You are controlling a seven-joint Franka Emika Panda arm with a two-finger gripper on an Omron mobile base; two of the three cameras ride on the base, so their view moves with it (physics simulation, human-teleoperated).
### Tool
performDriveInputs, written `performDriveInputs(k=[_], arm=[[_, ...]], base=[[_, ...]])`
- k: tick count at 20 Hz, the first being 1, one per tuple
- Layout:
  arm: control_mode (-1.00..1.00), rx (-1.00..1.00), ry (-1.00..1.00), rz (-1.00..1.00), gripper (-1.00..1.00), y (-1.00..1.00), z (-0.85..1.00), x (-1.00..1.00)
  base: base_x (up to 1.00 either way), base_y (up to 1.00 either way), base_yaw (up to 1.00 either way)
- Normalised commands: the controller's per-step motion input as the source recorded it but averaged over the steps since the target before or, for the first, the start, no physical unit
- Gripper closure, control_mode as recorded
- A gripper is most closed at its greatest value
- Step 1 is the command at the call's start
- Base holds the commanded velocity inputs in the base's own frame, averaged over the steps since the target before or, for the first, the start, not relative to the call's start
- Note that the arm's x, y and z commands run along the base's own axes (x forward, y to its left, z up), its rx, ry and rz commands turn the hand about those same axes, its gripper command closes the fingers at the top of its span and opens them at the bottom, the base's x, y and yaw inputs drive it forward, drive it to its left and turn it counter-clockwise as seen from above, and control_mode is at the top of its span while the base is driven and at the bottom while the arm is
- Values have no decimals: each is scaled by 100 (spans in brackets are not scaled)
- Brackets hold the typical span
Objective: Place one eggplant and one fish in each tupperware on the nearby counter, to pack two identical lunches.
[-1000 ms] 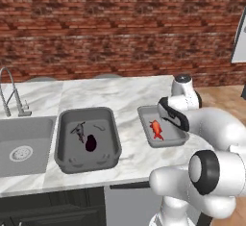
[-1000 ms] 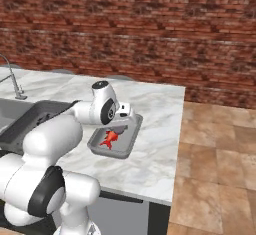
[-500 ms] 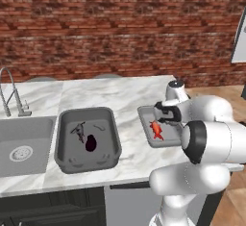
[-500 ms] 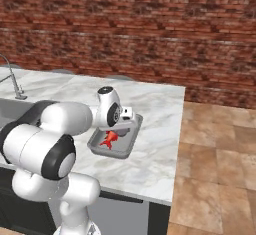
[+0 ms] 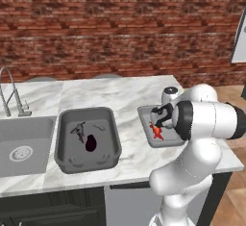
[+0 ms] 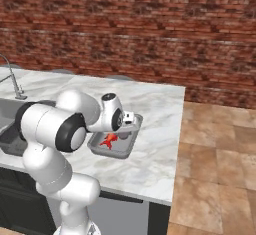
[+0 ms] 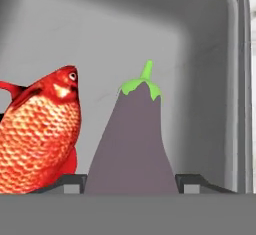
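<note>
Gripper [image 7: 131,181], lowered over the last second into the smaller tupperware [image 5: 146,124] on the counter [image 5: 120,95], grips the mauve eggplant [image 7: 131,144] between its finger tips, beside the red fish [image 7: 37,134]; release would complete the second lunch. Left to right: large tupperware [image 5: 65,148] with grey fish [image 5: 78,131] and dark eggplant [image 5: 91,143], then the smaller one. Counts: two tupperware, two fish, two eggplants.

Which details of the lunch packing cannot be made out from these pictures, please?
- Mauve-brown eggplant: hand view's bottom band hides its base and the gripper pads' contact.
- Red-orange fish: tail cut off at that view's left edge.
- Smaller light grey tupperware: robot arm covers much of it in left base view.
</note>
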Motion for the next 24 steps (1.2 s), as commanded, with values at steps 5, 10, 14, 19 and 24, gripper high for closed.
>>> performDriveInputs(k=[5,10,14,19,24], arm=[[-100,0,0,0,-100,0,-1,32],[-100,0,0,0,-100,0,12,1],[-100,0,0,0,-100,0,22,-14],[-100,0,-5,0,-100,0,69,-99],[-100,-2,-25,0,-100,0,88,-100]], base=[[0,0,0],[0,0,0],[0,0,0],[0,0,0],[0,0,0]])
